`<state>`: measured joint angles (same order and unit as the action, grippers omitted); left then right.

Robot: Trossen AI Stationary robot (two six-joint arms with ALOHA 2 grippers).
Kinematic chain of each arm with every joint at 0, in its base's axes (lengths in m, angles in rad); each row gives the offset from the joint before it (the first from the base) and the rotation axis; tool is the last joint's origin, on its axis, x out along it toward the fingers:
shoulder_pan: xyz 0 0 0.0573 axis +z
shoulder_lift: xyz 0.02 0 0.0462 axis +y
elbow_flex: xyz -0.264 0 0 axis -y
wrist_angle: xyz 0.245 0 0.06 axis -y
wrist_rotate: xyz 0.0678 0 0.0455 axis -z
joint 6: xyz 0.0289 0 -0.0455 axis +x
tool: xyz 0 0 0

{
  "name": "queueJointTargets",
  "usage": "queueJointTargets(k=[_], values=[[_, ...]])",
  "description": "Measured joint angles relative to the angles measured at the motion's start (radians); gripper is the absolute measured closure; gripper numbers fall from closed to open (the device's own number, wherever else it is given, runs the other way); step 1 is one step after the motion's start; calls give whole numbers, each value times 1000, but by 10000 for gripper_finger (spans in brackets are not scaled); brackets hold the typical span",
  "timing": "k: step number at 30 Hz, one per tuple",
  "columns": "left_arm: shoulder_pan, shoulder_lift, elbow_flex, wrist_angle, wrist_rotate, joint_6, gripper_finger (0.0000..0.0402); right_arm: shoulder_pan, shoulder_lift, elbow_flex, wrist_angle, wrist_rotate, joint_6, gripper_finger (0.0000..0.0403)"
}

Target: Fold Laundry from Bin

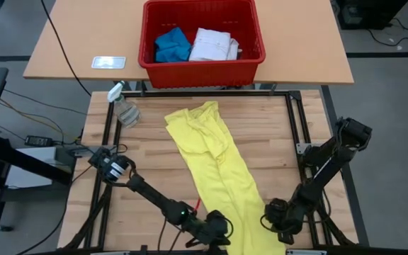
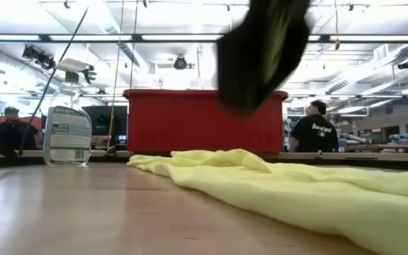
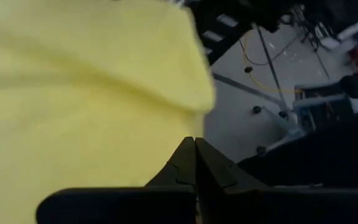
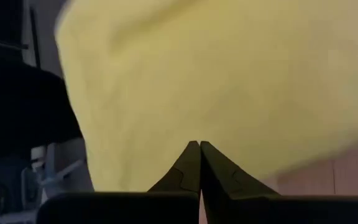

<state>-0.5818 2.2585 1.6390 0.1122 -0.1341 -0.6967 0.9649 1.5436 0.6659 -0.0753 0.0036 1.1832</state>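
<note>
You have only the yellow shirt (image 1: 214, 159) out, unfolded, grippers (image 1: 218, 228) (image 1: 278, 216) closed empty, bin (image 1: 250, 60) still loaded.

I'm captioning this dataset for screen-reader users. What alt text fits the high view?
A yellow T-shirt lies stretched lengthwise down a wooden table, with the left claw and right claw at its near end. Beyond it, a red bin holds blue and white laundry; a spray bottle stands on the left.

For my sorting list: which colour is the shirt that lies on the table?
Bright yellow shirt, plain; the high view shows it best.
</note>
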Motion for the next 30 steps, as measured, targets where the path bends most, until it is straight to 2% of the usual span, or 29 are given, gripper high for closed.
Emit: queueJointTargets(k=[3, 6, 12, 18, 22, 25, 30], values=[[-8, 0, 65, -49, -1, 91, 400, -7, 0, 27, 0, 27, -52, 387], [-22, 0, 84, -56, -1, 164, 381, -1, 0, 61, -11, 30, -138, 382], [-53, 9, 85, -39, -7, 220, 298, 44, 0, 140, -70, 29, -351, 363], [-54, 50, 85, -14, -31, 261, 218, 63, 0, 174, -86, 0, -463, 307], [-33, 59, 85, -37, -33, 168, 204, 49, 2, 184, -83, 56, -600, 266], [-18, 60, 85, -43, -33, 51, 206, -17, 15, 188, -66, 78, -747, 241], [-7, 60, 85, -36, 22, -89, 207, -152, 85, 217, -5, -36, -904, 227]])
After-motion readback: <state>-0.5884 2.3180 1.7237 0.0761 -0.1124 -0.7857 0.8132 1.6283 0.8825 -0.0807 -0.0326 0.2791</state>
